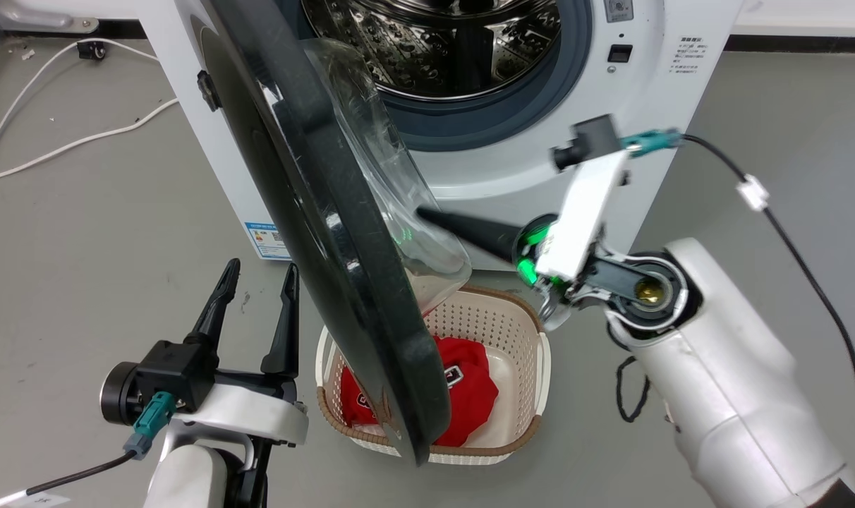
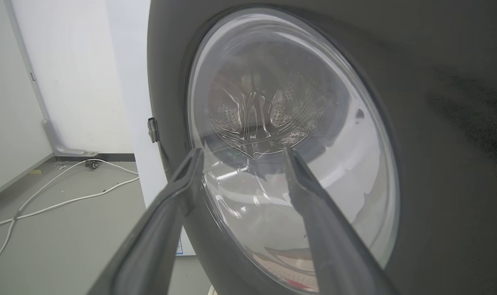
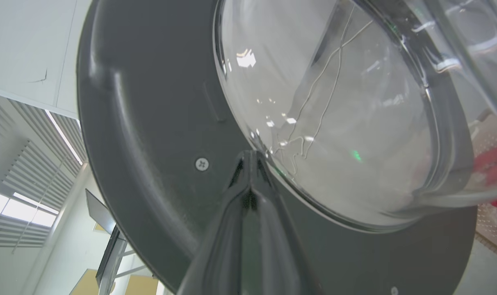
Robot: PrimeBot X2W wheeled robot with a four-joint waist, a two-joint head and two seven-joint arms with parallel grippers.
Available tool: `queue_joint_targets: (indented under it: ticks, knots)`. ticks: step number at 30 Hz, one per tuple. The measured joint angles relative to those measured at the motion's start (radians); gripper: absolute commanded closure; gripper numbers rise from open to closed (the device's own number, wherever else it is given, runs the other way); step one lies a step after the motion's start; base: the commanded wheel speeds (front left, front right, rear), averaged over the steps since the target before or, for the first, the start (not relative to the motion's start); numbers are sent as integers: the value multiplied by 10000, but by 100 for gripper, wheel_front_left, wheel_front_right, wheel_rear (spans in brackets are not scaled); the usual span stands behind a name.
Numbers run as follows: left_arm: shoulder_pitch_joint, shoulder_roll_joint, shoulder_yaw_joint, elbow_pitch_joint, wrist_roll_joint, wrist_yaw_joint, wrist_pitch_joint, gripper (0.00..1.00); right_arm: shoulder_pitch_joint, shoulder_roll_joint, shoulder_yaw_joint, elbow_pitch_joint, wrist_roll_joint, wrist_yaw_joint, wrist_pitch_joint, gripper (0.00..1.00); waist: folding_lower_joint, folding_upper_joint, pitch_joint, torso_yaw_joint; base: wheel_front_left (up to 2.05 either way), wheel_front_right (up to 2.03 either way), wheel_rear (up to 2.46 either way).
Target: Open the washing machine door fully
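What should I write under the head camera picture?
Shut right gripper touches the inside of the partly open washing machine door, above a laundry basket.

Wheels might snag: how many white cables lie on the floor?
2, both left of the washing machine: the upper cable curving away, the lower cable nearer. Others may be hidden.

Grey floor (image 1: 82,282); white wall (image 2: 76,73)

Bright, even room light, soft shadows.

In my right wrist view, white glare spots and a green glow sit on the washing machine door (image 3: 334,123) glass, and the window (image 3: 10,207) at the left edge burns out white. My left gripper (image 2: 243,152) blurs toward its view's bottom edge.
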Motion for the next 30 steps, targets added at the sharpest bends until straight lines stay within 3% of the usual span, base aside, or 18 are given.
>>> queue_joint_targets:
  ticks: [3, 4, 5, 6, 13, 19, 21, 26, 30]
  knots:
    - [27, -17, 42, 10, -2, 0, 0, 0, 325, -153, -719, -140, -221, 0, -1413, 100, 1, 0, -63, -23, 0, 0, 0]
    - [52, -19, 71, 10, -2, 0, 0, 0, 470, -213, -972, -199, -313, 0, -1906, 96, 0, 0, -90, -50, 0, 0, 0]
    - [77, -19, 86, 10, -2, 0, 0, 0, 631, -309, -1214, -276, -449, 0, -2412, 58, 0, 0, -117, -75, 0, 0, 0]
    - [98, -21, 96, 17, 0, 0, 0, 0, 813, -418, -1430, -372, -537, -2, -2846, 0, 0, 0, -146, -93, 0, 0, 0]
    - [210, -38, 171, 81, 0, 0, 0, 0, 2631, -673, -2959, -1057, -731, -2, -5492, 0, 1, 0, -316, -169, 0, 0, 0]
    - [306, -73, 249, 92, 0, 0, 0, 0, 4164, -713, -3847, -1492, -1718, 0, -7670, 0, 1, 0, -425, -215, 0, 0, 0]
    - [330, -81, 245, 102, 0, 0, 0, 0, 4597, -740, -4063, -1544, -2412, -2, -8449, 0, 0, 0, -471, -213, 0, 0, 0]
    - [414, -115, 284, 111, 8, 0, 0, 0, 5367, -708, -4704, -1737, -4688, 0, -9183, 0, 1, 0, -586, -240, 0, 0, 0]
    - [444, -128, 332, 100, 12, 0, 0, 0, 5693, -495, -5553, -2408, -7565, 0, -9286, 0, 1, 0, -623, -282, 0, 0, 0]
